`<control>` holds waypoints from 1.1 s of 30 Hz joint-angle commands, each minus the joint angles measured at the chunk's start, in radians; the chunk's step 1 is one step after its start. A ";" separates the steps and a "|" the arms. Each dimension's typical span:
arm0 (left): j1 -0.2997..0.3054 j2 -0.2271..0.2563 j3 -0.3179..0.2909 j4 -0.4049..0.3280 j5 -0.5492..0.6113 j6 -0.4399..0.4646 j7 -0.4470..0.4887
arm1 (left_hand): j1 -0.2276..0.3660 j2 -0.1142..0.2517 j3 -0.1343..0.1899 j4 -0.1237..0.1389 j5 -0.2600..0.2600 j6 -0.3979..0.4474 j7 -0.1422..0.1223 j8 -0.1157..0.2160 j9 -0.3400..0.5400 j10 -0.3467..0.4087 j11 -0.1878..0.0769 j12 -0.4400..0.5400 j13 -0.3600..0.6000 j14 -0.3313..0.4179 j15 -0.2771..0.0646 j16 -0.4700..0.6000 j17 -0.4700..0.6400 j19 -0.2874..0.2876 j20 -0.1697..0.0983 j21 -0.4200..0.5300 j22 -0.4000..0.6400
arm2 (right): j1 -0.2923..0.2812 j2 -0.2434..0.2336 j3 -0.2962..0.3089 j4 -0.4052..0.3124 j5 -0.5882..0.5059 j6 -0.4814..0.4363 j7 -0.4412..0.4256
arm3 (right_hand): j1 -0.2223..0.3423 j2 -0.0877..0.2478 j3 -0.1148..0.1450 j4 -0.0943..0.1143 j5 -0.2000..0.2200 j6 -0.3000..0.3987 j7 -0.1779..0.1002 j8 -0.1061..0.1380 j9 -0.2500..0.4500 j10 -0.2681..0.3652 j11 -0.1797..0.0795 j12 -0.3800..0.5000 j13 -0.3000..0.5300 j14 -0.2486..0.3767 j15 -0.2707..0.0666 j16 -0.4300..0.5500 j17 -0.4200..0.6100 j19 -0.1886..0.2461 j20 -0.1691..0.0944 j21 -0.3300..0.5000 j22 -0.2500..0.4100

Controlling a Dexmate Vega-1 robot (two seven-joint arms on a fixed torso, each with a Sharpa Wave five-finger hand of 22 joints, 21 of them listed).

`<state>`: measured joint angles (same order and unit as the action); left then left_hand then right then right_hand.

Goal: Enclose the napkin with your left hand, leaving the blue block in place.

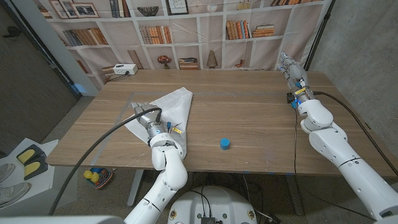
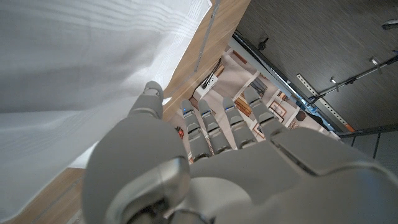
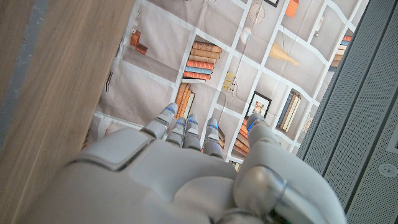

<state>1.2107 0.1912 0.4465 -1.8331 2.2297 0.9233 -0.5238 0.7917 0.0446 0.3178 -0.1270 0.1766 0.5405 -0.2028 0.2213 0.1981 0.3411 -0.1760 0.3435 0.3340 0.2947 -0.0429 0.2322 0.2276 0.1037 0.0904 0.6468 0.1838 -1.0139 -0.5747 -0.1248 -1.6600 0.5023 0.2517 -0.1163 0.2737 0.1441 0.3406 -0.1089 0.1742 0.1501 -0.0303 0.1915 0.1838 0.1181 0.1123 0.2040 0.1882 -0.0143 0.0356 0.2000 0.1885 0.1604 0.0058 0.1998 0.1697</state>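
Note:
A white napkin [image 1: 172,107] lies crumpled on the wooden table [image 1: 249,106], left of the middle. My left hand [image 1: 147,118] is held above the napkin. In the left wrist view its fingers [image 2: 208,127] reach out straight and apart, holding nothing, and the thumb [image 2: 148,101] is in front of the napkin's [image 2: 68,74] edge. A small blue block [image 1: 224,144] sits near the table's front edge, to the right of the napkin. My right hand [image 1: 293,73] is at the far right of the table, its fingers [image 3: 180,127] straight, with nothing in them.
A white power strip [image 1: 125,69] lies at the table's far left corner. A bookshelf backdrop [image 1: 186,31] stands behind the table. A black cable [image 1: 106,140] runs from my left wrist off the table's left side.

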 commanded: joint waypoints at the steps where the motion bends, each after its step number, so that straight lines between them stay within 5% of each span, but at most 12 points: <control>1: 0.050 0.127 -0.056 -0.141 -0.001 -0.276 -0.189 | -0.026 -0.033 -0.021 0.005 0.007 -0.025 -0.014 -0.015 0.001 -0.019 -0.011 -0.012 0.003 -0.026 -0.087 -0.011 0.002 -0.003 -0.014 -0.007 0.002 | -0.011 -0.003 0.012 0.009 0.017 0.017 0.019 | 0.004 0.005 -0.002 0.006 0.004 0.010 0.001 0.001 0.003 0.007 -0.006 -0.002 0.006 0.006 0.003 -0.001 0.003 0.008 0.000 -0.002 0.005; 9: 0.007 0.242 -0.037 -0.180 0.010 -0.392 -0.345 | -0.048 -0.096 -0.062 -0.002 0.043 -0.088 -0.019 -0.033 0.002 -0.111 -0.010 -0.050 0.004 -0.122 -0.064 -0.042 -0.008 -0.034 -0.016 -0.038 0.001 | -0.033 -0.003 0.026 0.006 0.025 0.032 0.019 | 0.002 0.006 -0.002 0.008 0.004 0.012 0.001 0.002 0.003 0.010 -0.004 -0.001 0.006 0.008 0.002 0.000 0.003 0.010 -0.001 -0.001 0.005; 23: -0.057 0.295 0.006 -0.164 0.209 -0.478 -0.660 | -0.015 -0.112 -0.102 0.003 0.107 -0.232 -0.018 -0.038 0.008 -0.282 0.061 -0.117 0.006 -0.313 0.035 -0.051 -0.020 -0.125 0.018 -0.113 0.001 | -0.023 0.005 0.022 0.030 0.032 0.039 0.030 | -0.005 0.006 -0.006 0.015 0.003 0.014 0.001 0.002 0.003 0.013 -0.003 0.000 0.006 0.009 0.002 0.001 0.005 0.012 -0.003 -0.001 0.005; 33: -0.081 0.334 -0.008 -0.109 0.129 -0.453 -0.646 | -0.022 -0.089 -0.115 0.021 0.125 -0.321 -0.016 -0.049 0.007 -0.302 0.065 -0.115 0.008 -0.342 0.033 -0.043 -0.022 -0.133 -0.002 -0.133 0.002 | 0.008 0.007 0.006 0.045 0.025 0.028 0.039 | -0.011 0.002 -0.010 0.018 0.002 0.014 0.002 0.002 0.004 0.012 -0.003 -0.001 0.006 0.009 0.002 0.001 0.006 0.011 -0.002 -0.001 0.005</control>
<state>1.1627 0.4796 0.4397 -1.9871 2.3880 0.4785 -1.1238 0.7661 -0.0675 0.2033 -0.1089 0.2910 0.2494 -0.2188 0.1769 0.2028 0.0521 -0.1105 0.2275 0.3365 -0.0318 -0.0144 0.1831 0.2043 -0.0328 0.0945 0.5176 0.1841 -1.0305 -0.5700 -0.1058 -1.6278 0.5329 0.2864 -0.0841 0.2667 0.1509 0.3295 -0.0978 0.1742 0.1537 -0.0267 0.1915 0.1838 0.1236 0.1069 0.2040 0.1882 -0.0144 0.0356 0.2000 0.1935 0.1662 0.0000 0.1998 0.1697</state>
